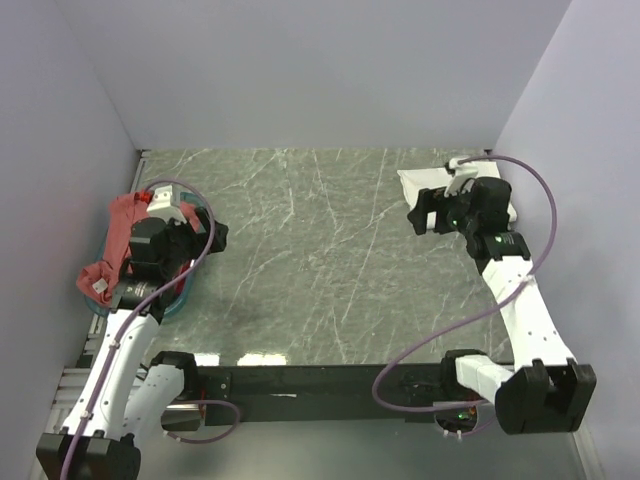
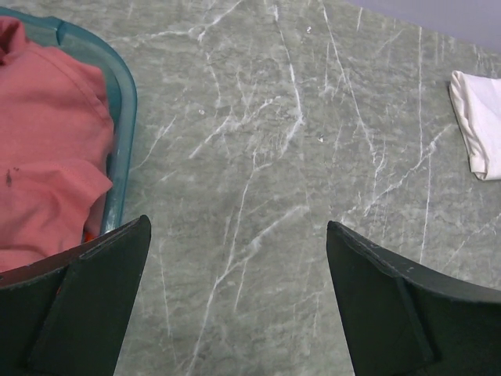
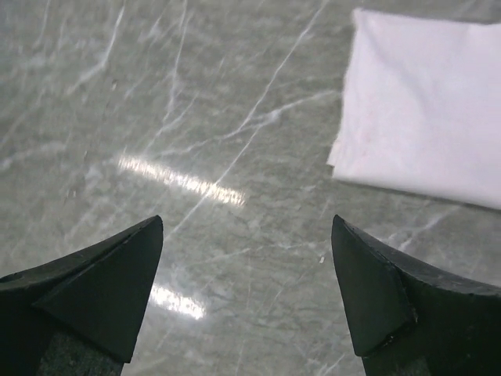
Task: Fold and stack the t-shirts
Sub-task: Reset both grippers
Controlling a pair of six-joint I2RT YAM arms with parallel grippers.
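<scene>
Two t-shirts (image 1: pixel 122 215) (image 1: pixel 425 182), one basket (image 2: pixel 125 110)

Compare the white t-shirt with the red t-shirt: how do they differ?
The white t-shirt is folded flat; the red t-shirt is crumpled. The white t-shirt lies on the table at the far right; the red t-shirt sits in the teal basket at the left. Both are soft cloth.

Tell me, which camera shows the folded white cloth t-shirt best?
The right wrist view: the folded white cloth t-shirt fills its upper right corner, edges clear. From the top external view the right arm hides much of it. The left wrist view catches only a small piece at its right edge.
</scene>
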